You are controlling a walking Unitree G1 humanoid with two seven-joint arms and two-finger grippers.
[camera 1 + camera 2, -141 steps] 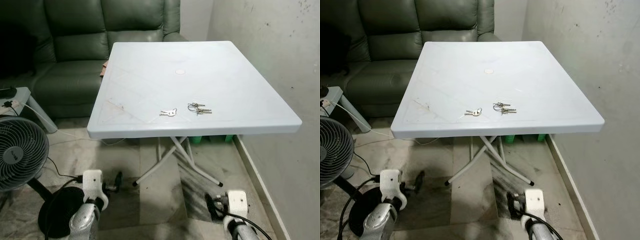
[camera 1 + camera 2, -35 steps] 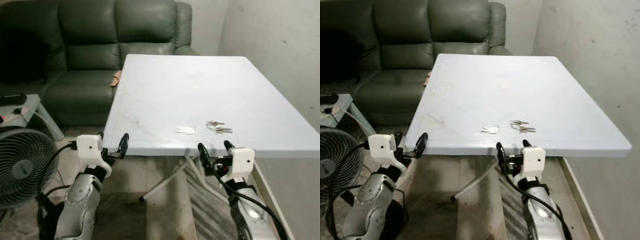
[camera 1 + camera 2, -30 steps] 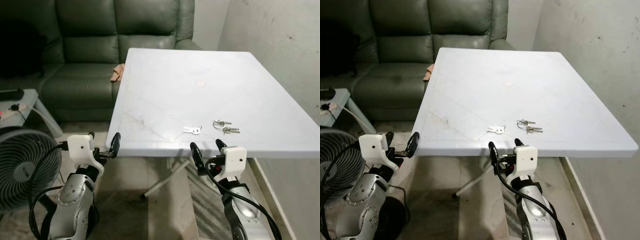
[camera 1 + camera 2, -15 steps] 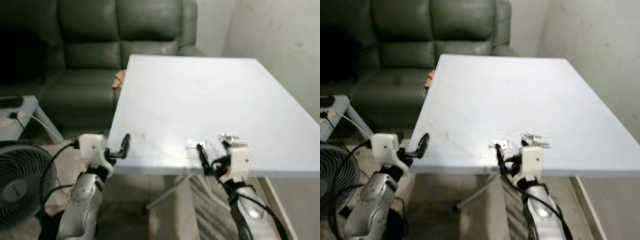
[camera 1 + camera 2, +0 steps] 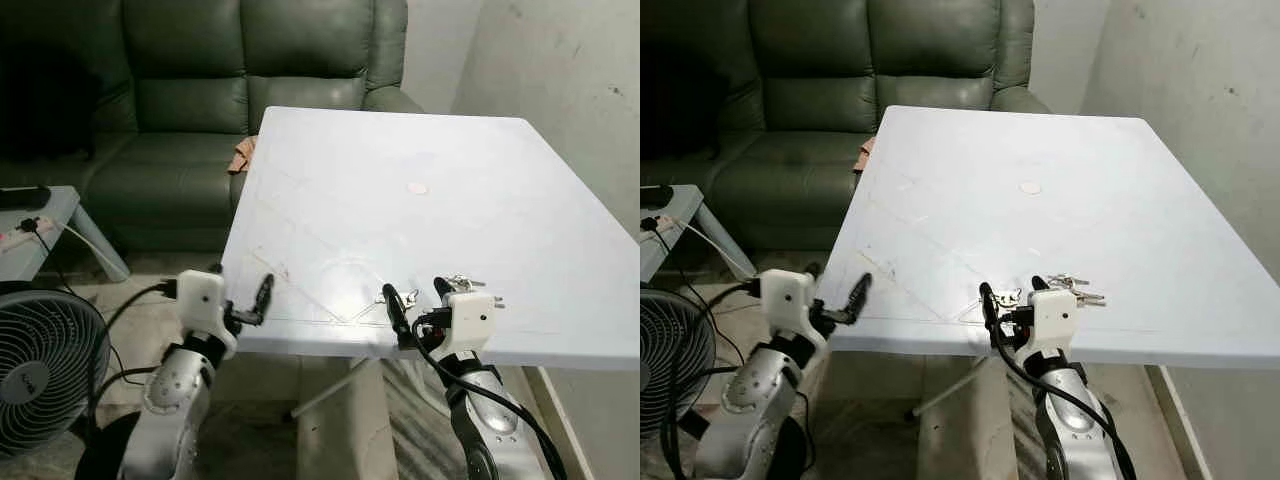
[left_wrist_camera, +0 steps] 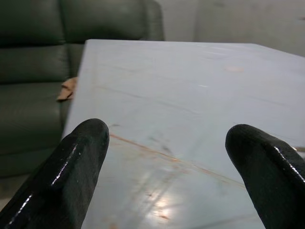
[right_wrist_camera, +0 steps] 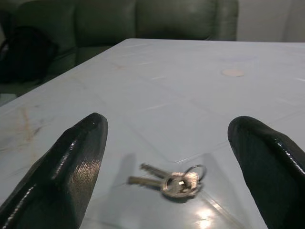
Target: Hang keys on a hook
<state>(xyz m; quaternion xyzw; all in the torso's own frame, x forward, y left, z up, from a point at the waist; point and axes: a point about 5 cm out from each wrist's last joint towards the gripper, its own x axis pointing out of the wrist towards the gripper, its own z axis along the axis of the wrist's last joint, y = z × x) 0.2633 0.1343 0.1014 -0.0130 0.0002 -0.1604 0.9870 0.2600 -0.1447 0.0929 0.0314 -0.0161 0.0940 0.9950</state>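
Two sets of keys lie near the front edge of a white plastic table (image 5: pixel 400 170): a small silver pair on a ring (image 7: pixel 174 180) and a larger bunch (image 5: pixel 465 283) to its right. My right gripper (image 5: pixel 414 292) is open at the table's front edge, its black fingers (image 7: pixel 71 162) on either side of the small pair (image 5: pixel 1008 297) and a little short of it. My left gripper (image 5: pixel 240 280) is open at the table's front left corner, with only bare tabletop between its fingers (image 6: pixel 76 162).
A dark green sofa (image 5: pixel 200 80) stands behind the table, with a small tan thing (image 5: pixel 240 155) on its seat. A floor fan (image 5: pixel 40 370) and a low side table (image 5: pixel 30 225) are at my left. A wall (image 5: pixel 580 100) runs along the table's right side.
Both arms have risen from below the table edge to tabletop height. The right gripper now reaches the small pair of keys. The camera has shifted closer.
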